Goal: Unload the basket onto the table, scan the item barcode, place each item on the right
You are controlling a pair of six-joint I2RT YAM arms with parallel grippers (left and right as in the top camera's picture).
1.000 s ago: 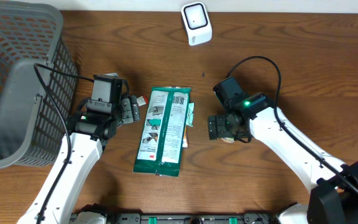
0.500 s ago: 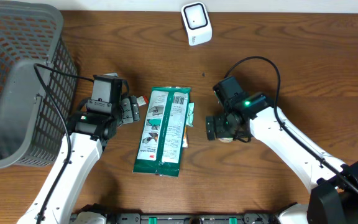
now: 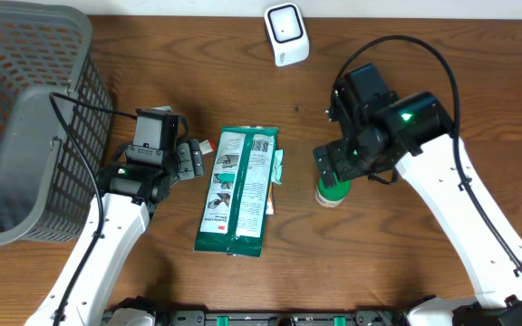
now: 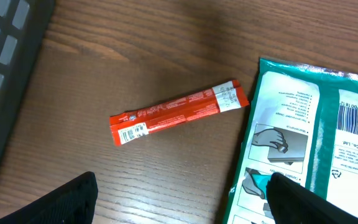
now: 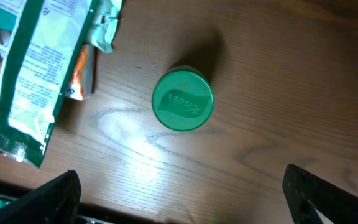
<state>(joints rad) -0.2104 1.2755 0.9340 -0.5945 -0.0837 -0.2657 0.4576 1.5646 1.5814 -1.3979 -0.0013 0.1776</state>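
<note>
A green-and-white package (image 3: 238,190) lies flat mid-table with its barcode (image 3: 261,145) up at the far end. The white scanner (image 3: 285,34) stands at the back edge. A green-lidded jar (image 3: 332,192) stands upright right of the package. My right gripper (image 3: 326,167) hovers open above it; the right wrist view shows the lid (image 5: 182,101) well below and ahead of the open gripper (image 5: 182,199). My left gripper (image 3: 188,158) is open over a red stick packet (image 4: 179,112), beside the package's edge (image 4: 309,137), holding nothing.
A grey mesh basket (image 3: 25,118) fills the left side, close behind my left arm. A small orange packet (image 5: 79,74) pokes out from under the package's right edge. Bare wood shows between the package and the scanner.
My right arm has risen and drawn back from the green-lidded jar, which stays standing on the table. The left arm and the package have not moved.
</note>
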